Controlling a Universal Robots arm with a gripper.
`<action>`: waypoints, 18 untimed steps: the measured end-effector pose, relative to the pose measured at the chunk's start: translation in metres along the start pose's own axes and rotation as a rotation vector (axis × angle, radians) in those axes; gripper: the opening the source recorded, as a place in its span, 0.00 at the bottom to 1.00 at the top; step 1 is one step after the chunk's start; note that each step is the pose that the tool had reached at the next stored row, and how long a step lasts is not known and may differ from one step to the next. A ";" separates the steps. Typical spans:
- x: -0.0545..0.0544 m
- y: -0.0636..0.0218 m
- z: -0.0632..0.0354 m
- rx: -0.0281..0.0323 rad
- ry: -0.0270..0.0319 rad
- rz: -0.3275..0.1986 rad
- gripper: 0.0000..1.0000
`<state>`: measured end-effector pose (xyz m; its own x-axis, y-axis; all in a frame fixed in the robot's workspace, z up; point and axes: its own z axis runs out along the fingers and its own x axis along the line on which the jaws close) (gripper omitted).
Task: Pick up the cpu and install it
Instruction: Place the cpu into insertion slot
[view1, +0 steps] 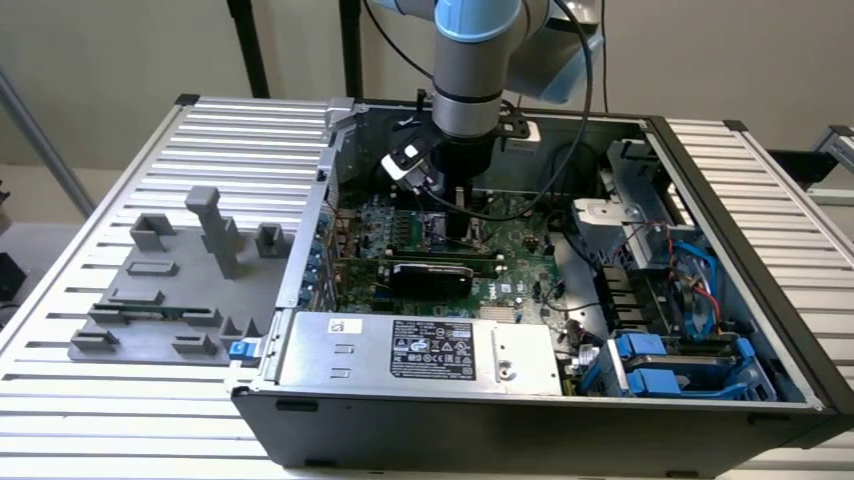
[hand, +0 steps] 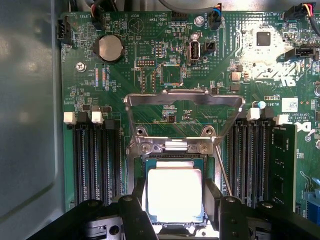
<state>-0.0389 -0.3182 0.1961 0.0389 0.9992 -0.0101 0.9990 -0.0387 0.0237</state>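
The cpu (hand: 174, 195), a square chip with a bright silver top and dark rim, lies level in or just over the dark socket (hand: 172, 159) on the green motherboard (hand: 150, 75). My gripper (hand: 175, 202) is shut on it, a black finger (hand: 134, 210) against each of two opposite sides. The socket's metal load frame (hand: 184, 97) stands swung open beyond the chip. In the exterior view my gripper (view1: 450, 215) reaches straight down into the open computer case (view1: 534, 430), low over the board; the chip is hidden under it there.
Black memory slots (hand: 95, 160) flank the socket, with a fitted memory stick (hand: 284, 165) on one side. A silver power supply with a black label (view1: 427, 350) fills the case's near side, blue drive bays (view1: 667, 365) the exterior view's right. A grey fixture (view1: 174, 290) sits outside at left.
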 end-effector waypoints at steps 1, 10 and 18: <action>0.000 0.0000 0.0000 0.0001 -0.0002 0.000 0.56; 0.000 -0.0001 -0.0003 0.0005 -0.0008 0.000 0.62; 0.000 -0.0002 -0.0009 0.0007 0.0015 0.000 0.62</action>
<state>-0.0391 -0.3183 0.1970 0.0389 0.9992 -0.0086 0.9990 -0.0387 0.0230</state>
